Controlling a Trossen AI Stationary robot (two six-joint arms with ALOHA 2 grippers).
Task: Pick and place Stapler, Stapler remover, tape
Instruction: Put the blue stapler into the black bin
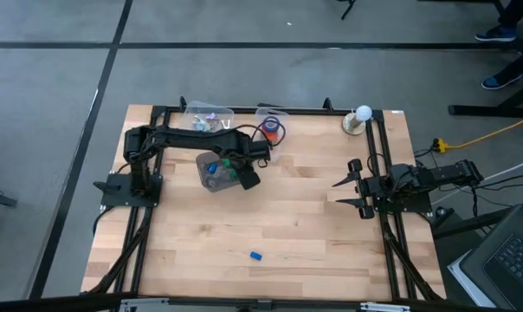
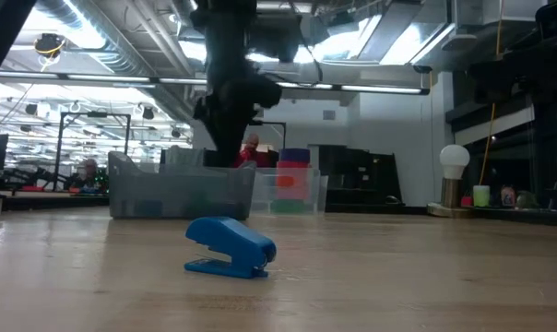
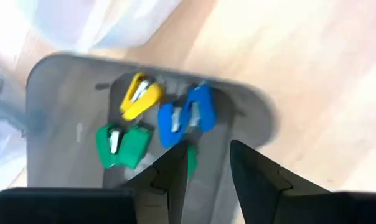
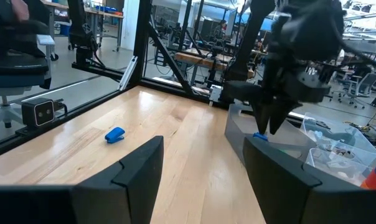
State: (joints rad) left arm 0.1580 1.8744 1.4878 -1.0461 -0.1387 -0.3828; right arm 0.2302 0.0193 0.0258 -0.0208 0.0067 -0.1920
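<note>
The left gripper [image 1: 244, 173] hangs over the grey tray [image 1: 204, 165], fingers parted and empty, above yellow, blue and green staplers [image 3: 187, 115] lying in it. A lone blue stapler [image 1: 255, 256] sits on open wood near the front. The tape rolls [image 1: 273, 131] fill a clear bin at the far edge, beside another bin. The right gripper [image 1: 352, 185] waits open at the right rail.

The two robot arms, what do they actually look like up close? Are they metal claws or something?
Both arms are dark, nearly black, built of jointed segments on black frame rails along the table's sides. The left gripper ends in two flat, dark, wedge-shaped fingers, narrowing to pointed tips. The right gripper has the same two dark pointed fingers. Black cables trail beside the right arm, and a yellow cable lies on the floor.
</note>
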